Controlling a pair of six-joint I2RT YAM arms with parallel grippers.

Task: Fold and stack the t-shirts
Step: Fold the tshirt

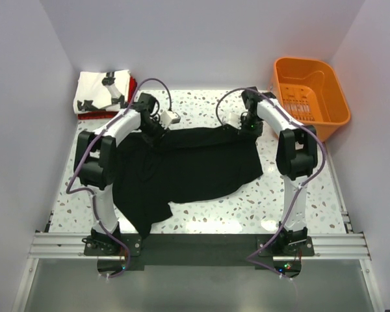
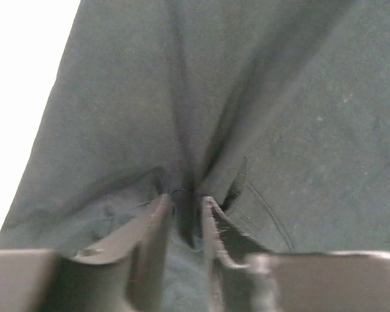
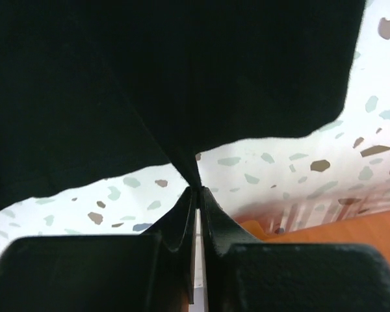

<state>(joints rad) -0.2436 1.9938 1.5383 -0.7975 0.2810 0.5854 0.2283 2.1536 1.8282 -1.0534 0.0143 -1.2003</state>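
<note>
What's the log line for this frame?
black shirt: spread on table, unfolded | left gripper: jaws slightly apart at far edge, grip unclear | right gripper: shut on far edge | white shirt, red shirt: piled far-left

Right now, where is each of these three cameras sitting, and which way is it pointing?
Top external: fixed above and behind the arms, looking down on the table, black t-shirt, folded shirts and orange basket; both whole arms show.
Left wrist: on the left arm, looking along the left gripper at black cloth bunched at its fingers.
Right wrist: on the right arm, looking past the right gripper, pinching the shirt, over speckled table.
Shared: all three see the black t-shirt; top and right wrist also see the basket.
</note>
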